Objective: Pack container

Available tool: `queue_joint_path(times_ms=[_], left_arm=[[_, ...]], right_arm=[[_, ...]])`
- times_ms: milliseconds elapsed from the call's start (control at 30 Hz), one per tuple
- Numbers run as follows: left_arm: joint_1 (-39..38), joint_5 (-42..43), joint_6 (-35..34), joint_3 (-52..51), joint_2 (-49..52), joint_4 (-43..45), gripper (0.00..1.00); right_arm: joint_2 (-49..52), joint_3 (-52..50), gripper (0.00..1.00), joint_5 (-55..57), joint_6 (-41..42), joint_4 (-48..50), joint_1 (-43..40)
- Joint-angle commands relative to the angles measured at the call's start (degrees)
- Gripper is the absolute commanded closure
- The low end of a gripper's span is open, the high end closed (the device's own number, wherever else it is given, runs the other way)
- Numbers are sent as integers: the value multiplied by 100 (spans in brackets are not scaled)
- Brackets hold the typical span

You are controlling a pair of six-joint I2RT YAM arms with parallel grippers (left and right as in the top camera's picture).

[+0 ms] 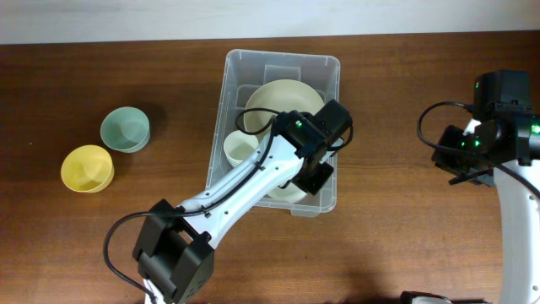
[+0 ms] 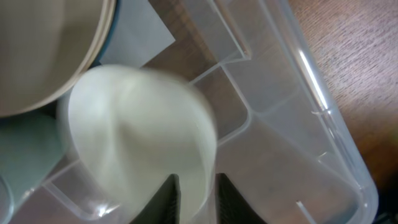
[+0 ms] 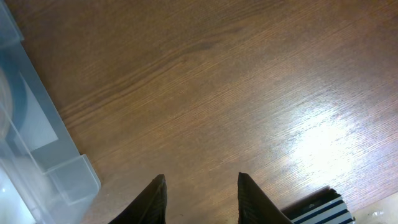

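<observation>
One arm [image 1: 245,181] diagonal across the container [image 1: 283,56], other arm [image 1: 515,181] well apart.

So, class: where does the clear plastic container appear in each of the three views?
Overhead: container, upper centre of the picture.
Left wrist: container fills most of the frame, seen from inside.
Right wrist: container along the left edge, corner at lower left.
Shared landmark: wooden table beside its rim.
</observation>
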Motion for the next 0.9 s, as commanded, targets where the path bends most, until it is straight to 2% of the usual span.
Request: queue_joint_path(times_ms=[0, 200, 300, 367, 500, 633, 800, 867], left_arm=[[52, 31, 245, 363, -2, -116, 48], [616, -494, 282, 2039, -20, -1410, 44], [1292, -798, 280, 3045, -24, -2024, 44], [1799, -813, 280, 3370, -24, -2098, 43], [2953, -807, 179, 3362, 0, -1915, 43], [3858, -811, 107, 3014, 33, -1561, 37], [4568, -813, 114, 2317, 170, -866, 27], [4804, -813, 254, 1956, 378, -496, 23]], right_arm=[[-28, -20, 67, 109, -39, -4, 52], [-28, -20, 67, 111, -39, -22, 52], [-28, -20, 67, 111, -39, -20, 52], [-28, -20, 67, 111, -39, -20, 52], [-26, -20, 67, 111, -39, -22, 52], [-26, -20, 67, 109, -37, -20, 52], [-28, -20, 67, 109, -39, -20, 52], [-28, -20, 62, 109, -37, -22, 52]])
